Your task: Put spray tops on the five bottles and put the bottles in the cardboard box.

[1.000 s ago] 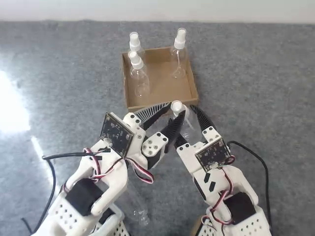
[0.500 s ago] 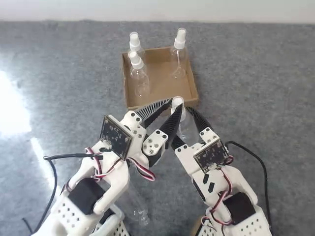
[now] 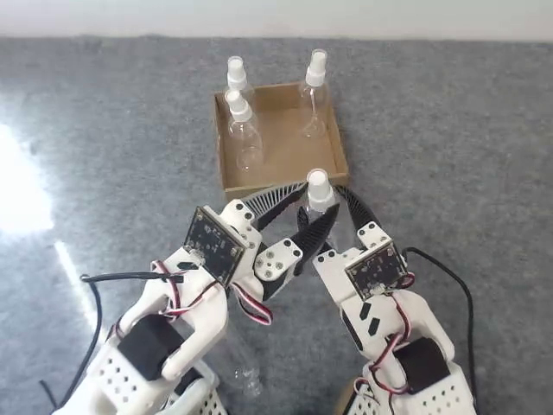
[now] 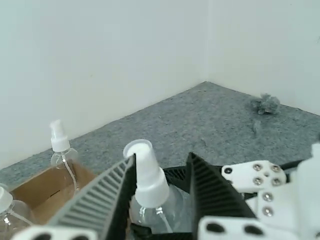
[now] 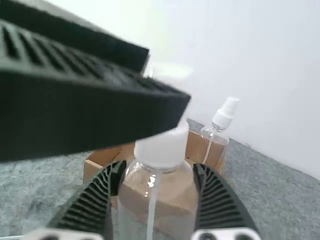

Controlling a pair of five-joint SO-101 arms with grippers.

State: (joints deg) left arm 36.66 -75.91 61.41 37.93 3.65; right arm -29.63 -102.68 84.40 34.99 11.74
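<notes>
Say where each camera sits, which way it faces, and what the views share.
High view: fixed above the arms, looking down the grey table at the brown cardboard box; both white arms show.
Left wrist view: on the left wrist, looking past the left gripper, open around a white spray top, toward the walls.
Right wrist view: on the right wrist, looking past the right gripper, shut on the clear plastic bottle, toward the box.
Shared: all three show that bottle and box.

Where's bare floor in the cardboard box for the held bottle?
Bare floor: middle and front right of the cardboard box, between the left bottles and the back-right bottle. Crowded: its left side, and outside the front wall, where the left gripper and right gripper flank the held bottle.
</notes>
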